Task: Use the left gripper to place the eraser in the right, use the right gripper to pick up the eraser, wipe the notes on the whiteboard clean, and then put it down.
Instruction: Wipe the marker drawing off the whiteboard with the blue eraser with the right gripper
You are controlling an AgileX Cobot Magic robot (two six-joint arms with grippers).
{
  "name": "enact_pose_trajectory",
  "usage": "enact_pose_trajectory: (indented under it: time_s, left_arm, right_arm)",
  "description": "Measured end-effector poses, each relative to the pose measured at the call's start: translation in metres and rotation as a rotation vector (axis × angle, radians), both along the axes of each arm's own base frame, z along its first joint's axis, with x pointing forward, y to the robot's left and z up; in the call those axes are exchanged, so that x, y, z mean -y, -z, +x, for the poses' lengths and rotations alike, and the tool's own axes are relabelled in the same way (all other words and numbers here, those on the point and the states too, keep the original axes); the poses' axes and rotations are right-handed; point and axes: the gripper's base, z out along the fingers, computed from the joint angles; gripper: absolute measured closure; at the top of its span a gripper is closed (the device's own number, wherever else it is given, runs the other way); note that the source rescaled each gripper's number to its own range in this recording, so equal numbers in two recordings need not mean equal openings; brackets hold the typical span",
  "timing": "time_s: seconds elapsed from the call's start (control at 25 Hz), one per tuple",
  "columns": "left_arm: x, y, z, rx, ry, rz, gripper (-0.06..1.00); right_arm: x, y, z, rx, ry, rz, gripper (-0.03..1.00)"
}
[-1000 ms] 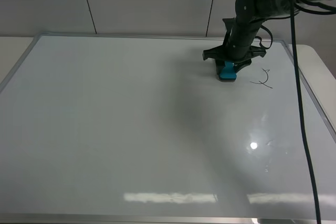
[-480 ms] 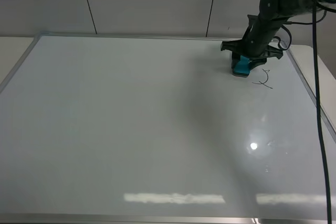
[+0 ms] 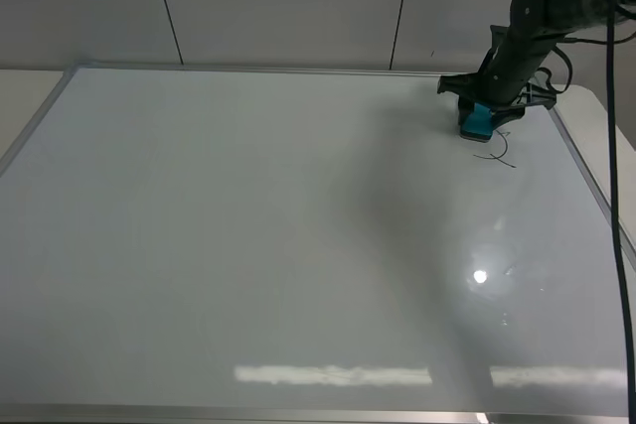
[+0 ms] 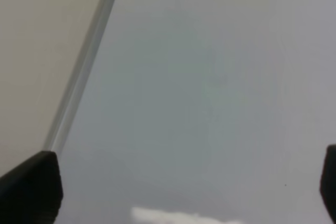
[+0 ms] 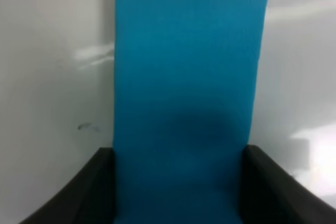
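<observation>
The large whiteboard [image 3: 248, 245] with a silver frame fills the exterior view. My right gripper [image 3: 481, 118] is shut on the teal-blue eraser [image 3: 477, 121] and presses it on the board at the far right, just behind the notes [image 3: 495, 151], a thin black scribble. In the right wrist view the eraser [image 5: 186, 93] fills the frame between the two black fingers [image 5: 92, 192]. A faint grey mark [image 5: 84, 126] shows on the board beside it. The left gripper [image 4: 178, 187] is open over the board's left frame edge [image 4: 79, 82]; only its fingertips [image 4: 31, 187] show.
A bright lamp reflection [image 3: 480, 275] lies on the board's right half. Black cables [image 3: 611, 176] hang from the right arm down the right side. Pale wall panels stand behind the board. The beige table [image 4: 37, 45] shows beyond the board's left frame.
My right gripper has slid the eraser to the right and toward the back of the board, close to the scribble. The scribble looks unchanged.
</observation>
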Motion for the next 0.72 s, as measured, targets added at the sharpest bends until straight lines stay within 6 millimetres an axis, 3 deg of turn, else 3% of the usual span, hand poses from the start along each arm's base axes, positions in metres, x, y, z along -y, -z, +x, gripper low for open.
enact_pose_trajectory:
  time_s: [0.08,0.28,0.36,0.72]
  left_arm:
    - [0.0,0.0,0.0,0.0,0.0,0.0,-0.05]
    - [0.0,0.0,0.0,0.0,0.0,0.0,-0.05]
    - [0.0,0.0,0.0,0.0,0.0,0.0,-0.05]
    - [0.0,0.0,0.0,0.0,0.0,0.0,-0.05]
  right_arm:
    - [-0.012,0.0,0.0,0.016,-0.046,-0.022,0.97]
    - [-0.069,0.001,-0.004,0.096,-0.144,0.038,0.97]
    - [-0.082,0.001,-0.005,0.118,-0.157,0.064,0.97]
    - [-0.084,0.003,-0.009,0.077,-0.18,0.019,0.97]
